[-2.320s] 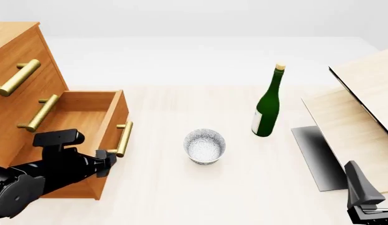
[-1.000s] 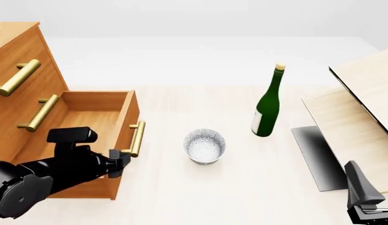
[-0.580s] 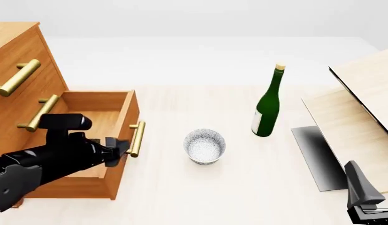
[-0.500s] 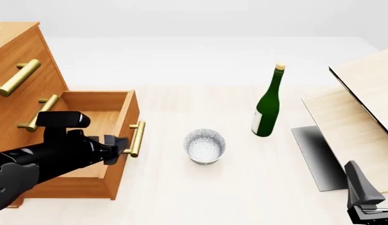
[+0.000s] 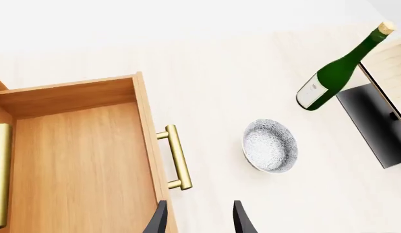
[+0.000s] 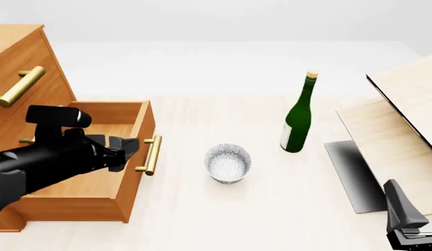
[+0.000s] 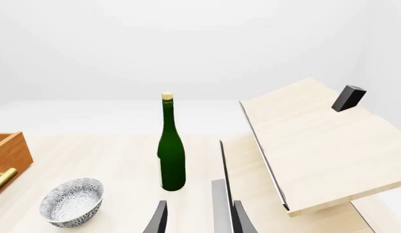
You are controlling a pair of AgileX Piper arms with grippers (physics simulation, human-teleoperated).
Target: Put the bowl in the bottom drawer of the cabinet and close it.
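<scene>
The white speckled bowl (image 6: 228, 163) (image 5: 270, 145) (image 7: 71, 201) stands upright on the table, a short way right of the cabinet (image 6: 21, 78). The bottom drawer (image 6: 90, 185) (image 5: 77, 165) is pulled out and holds nothing. Its brass handle (image 6: 151, 155) (image 5: 174, 158) faces the bowl. My left gripper (image 6: 130, 145) (image 5: 199, 221) hovers open above the drawer's front edge, near the handle but not touching it. At the near right corner, my right gripper (image 6: 405, 222) (image 7: 198, 221) is open and holds nothing, far from the bowl.
A tall green bottle (image 6: 297, 123) (image 5: 336, 73) (image 7: 171, 155) stands behind and to the right of the bowl. Slanted pale wood boards (image 6: 404, 120) (image 7: 316, 145) over a dark panel (image 6: 351, 175) fill the right side. The two upper drawers are shut.
The left gripper pulled the bottom drawer further out, then let go of the handle and rose up and back over the drawer. Bowl, bottle and right arm have not moved.
</scene>
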